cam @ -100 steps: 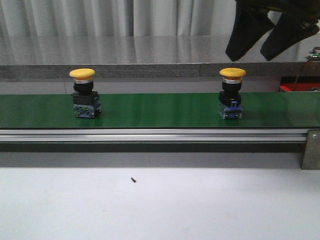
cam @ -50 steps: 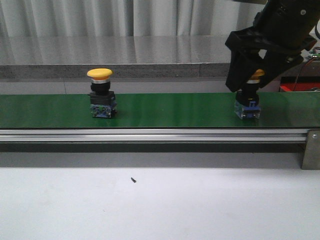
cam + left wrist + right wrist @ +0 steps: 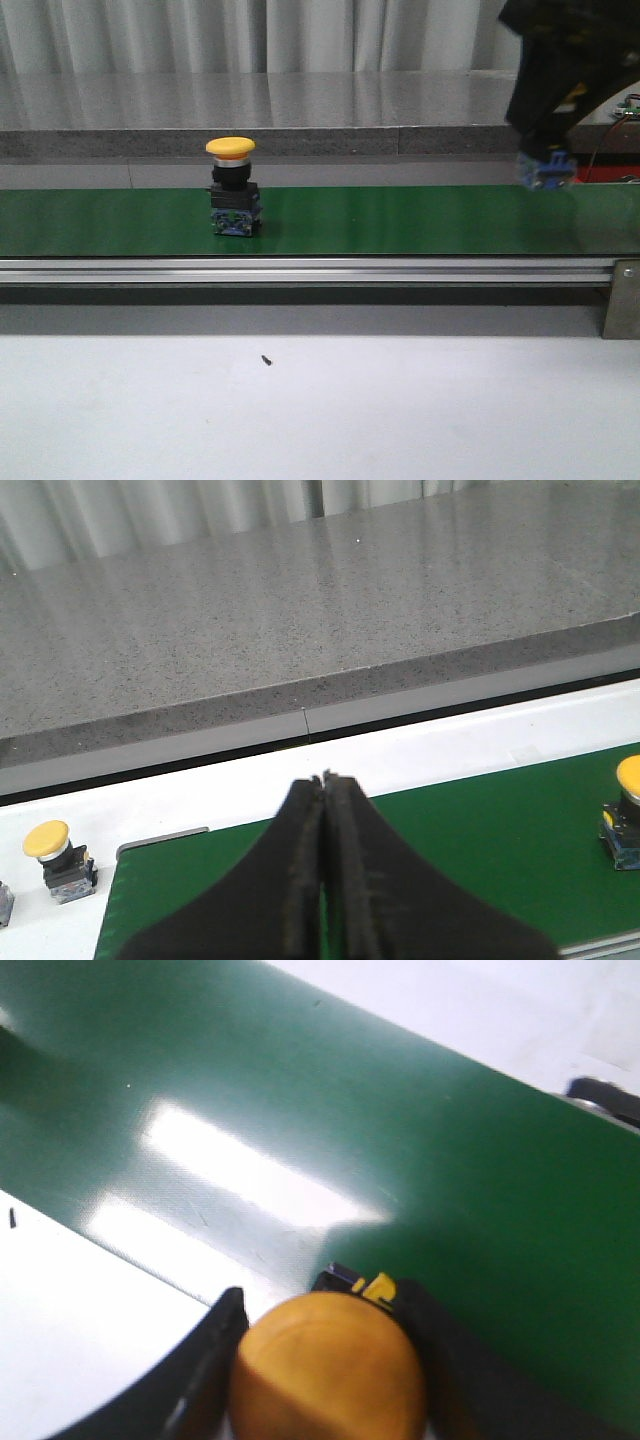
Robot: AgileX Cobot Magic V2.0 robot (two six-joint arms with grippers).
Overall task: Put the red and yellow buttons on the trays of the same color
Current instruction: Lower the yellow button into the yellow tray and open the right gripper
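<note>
Front view: the right end effector point(image 3: 553, 125) pinched a yellow button point(image 3: 546, 168) clear above the green belt point(image 3: 400, 220); another button point(image 3: 233, 187) stood upright on it.

Left wrist: the left end effector point(image 3: 324, 780) was pressed together, empty.

Right wrist: fingers point(image 3: 215, 1345) flanked the cap point(image 3: 328, 1368); rigid, light, probably best gripped below its smooth cap.

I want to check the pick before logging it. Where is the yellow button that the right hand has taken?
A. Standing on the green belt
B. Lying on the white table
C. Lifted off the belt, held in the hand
C: the right hand grips the held yellow button, its base clear above the green belt.
</note>
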